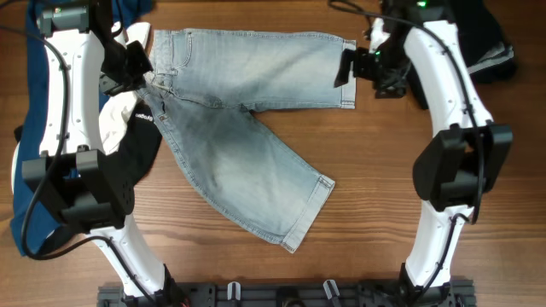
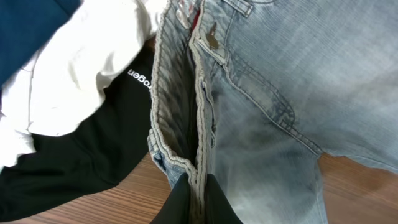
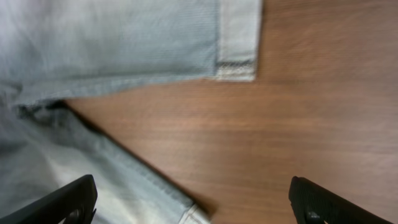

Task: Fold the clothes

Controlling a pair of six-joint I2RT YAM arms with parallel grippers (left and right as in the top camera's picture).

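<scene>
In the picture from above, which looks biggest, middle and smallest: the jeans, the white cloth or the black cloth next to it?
1. jeans, by far the largest.
2. black cloth, partly hidden.
3. white cloth, the smallest showing.

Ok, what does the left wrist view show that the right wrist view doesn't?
Only left wrist: the left end effector shut on the jeans at the waistband, plus a white cloth, a black garment with white lettering and a navy cloth. Only right wrist: the right end effector open, and a stitched leg hem. Both: faded denim and the wooden table.
</scene>
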